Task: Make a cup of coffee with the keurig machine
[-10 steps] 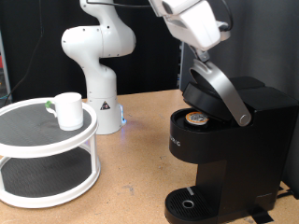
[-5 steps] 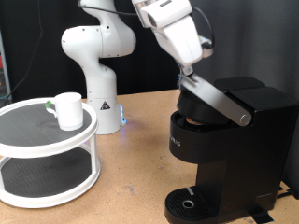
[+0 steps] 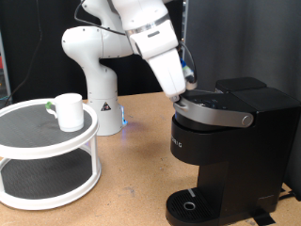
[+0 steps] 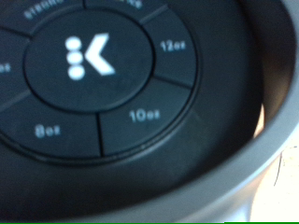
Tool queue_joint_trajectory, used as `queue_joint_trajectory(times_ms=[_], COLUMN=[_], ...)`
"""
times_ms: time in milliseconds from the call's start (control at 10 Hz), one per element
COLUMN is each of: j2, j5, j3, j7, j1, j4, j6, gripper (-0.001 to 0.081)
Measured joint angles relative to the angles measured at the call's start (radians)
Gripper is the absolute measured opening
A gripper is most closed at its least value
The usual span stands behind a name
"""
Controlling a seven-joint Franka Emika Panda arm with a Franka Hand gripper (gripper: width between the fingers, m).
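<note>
The black keurig machine (image 3: 226,151) stands at the exterior view's right with its silver-grey lid handle (image 3: 218,115) pushed down, nearly flat. My gripper (image 3: 183,92) presses on the lid's near end; its fingers are hidden against the lid. The wrist view is filled by the round button panel (image 4: 103,84) with the lit K logo and the 8oz, 10oz and 12oz buttons, very close. The white cup (image 3: 69,111) stands on the top tier of a white round stand (image 3: 47,155) at the exterior view's left, far from the gripper. The pod is hidden under the lid.
The white arm base (image 3: 99,80) stands behind, between the stand and the machine. The drip tray (image 3: 193,204) at the machine's foot holds nothing. The wooden table (image 3: 132,179) lies between the stand and the machine.
The arm has swung down and towards the exterior view's left, pushing the raised lid down onto the machine. The pod that showed in the open chamber is now covered.
</note>
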Motion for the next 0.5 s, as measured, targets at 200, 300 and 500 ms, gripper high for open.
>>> queue_joint_trajectory(times_ms=[200, 300, 500], j2=[0.024, 0.036, 0.058], j5=[0.0, -0.003, -0.004], j3=[0.0, 0.0, 0.0], j7=[0.0, -0.001, -0.002], j1=[-0.003, -0.004, -0.004], j4=[-0.009, -0.012, -0.018], j6=[0.024, 0.032, 0.055], gripper=[0.0002, 0.0002, 0.0002])
